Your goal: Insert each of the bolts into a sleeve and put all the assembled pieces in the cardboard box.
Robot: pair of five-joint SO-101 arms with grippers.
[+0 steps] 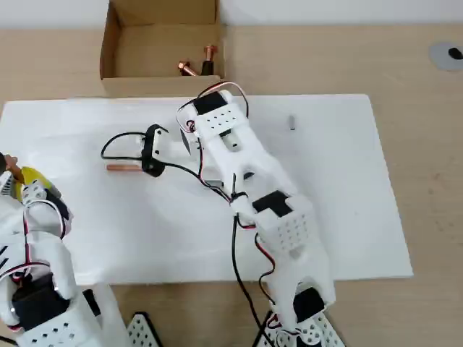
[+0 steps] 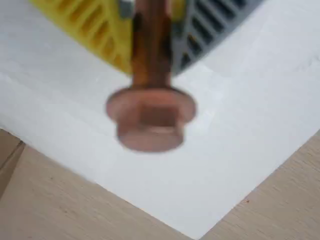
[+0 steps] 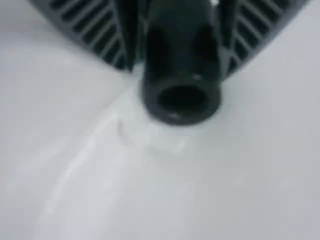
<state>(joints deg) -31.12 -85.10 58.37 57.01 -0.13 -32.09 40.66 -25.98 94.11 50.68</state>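
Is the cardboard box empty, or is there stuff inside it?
Not empty. The cardboard box has two copper bolts lying on its floor, near its front right corner.

The cardboard box (image 1: 108,50) stands on the table (image 1: 427,159) just behind the far edge of the sheet (image 1: 325,217), left of centre in the high view. Two assembled pieces (image 1: 195,66) lie inside the box, by its near right corner. In front of the box, over the sheet, the right gripper (image 1: 153,152) holds a sleeve (image 3: 181,95). A loose bolt (image 1: 123,168) lies on the sheet just to the left of that gripper. At the sheet's left edge, the left gripper (image 2: 152,65) holds a second bolt (image 2: 150,120) above the sheet. A small piece (image 1: 292,123) lies on the sheet right of centre, near its far edge. A disc (image 1: 443,55) lies on the table at the far right.
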